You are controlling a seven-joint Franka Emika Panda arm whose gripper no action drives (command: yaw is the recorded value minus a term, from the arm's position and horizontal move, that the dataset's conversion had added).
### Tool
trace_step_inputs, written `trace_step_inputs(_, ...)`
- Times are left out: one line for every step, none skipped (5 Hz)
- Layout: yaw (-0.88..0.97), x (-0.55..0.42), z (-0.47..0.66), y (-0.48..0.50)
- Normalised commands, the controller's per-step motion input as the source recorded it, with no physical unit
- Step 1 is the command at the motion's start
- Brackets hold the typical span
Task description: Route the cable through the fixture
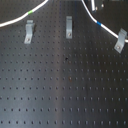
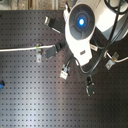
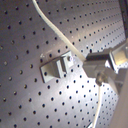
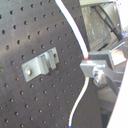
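Note:
A white cable (image 1: 15, 21) with a green mark (image 1: 31, 11) and a blue mark (image 1: 99, 23) loops across the far part of the black perforated board. Three metal clip fixtures stand in a row in the first exterior view: left (image 1: 30, 31), middle (image 1: 69, 26), right (image 1: 120, 41). My gripper (image 3: 94, 59) is shut on the cable (image 3: 55, 30) and holds it well above one fixture (image 3: 55, 68), apart from it. The second wrist view shows the same grip (image 4: 89, 64) above that fixture (image 4: 40, 65). In the second exterior view the white arm (image 2: 80, 25) hides most of the gripper.
The board (image 1: 65, 95) is bare perforated metal in the near half of the first exterior view. In the second exterior view the cable (image 2: 20, 49) runs in from the left edge, and a small blue item (image 2: 1, 84) sits at the left edge.

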Motion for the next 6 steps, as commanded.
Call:
trace_step_inputs(0.35, -0.479, 0.66, -0.025)
trace_step_inputs(0.40, -0.441, 0.63, -0.024)
trace_step_inputs(0.42, -0.401, 0.59, 0.127)
trace_step_inputs(0.15, -0.107, 0.31, 0.457)
trace_step_inputs(0.00, -0.051, 0.31, 0.169)
trace_step_inputs(-0.14, 0.000, 0.40, 0.002)
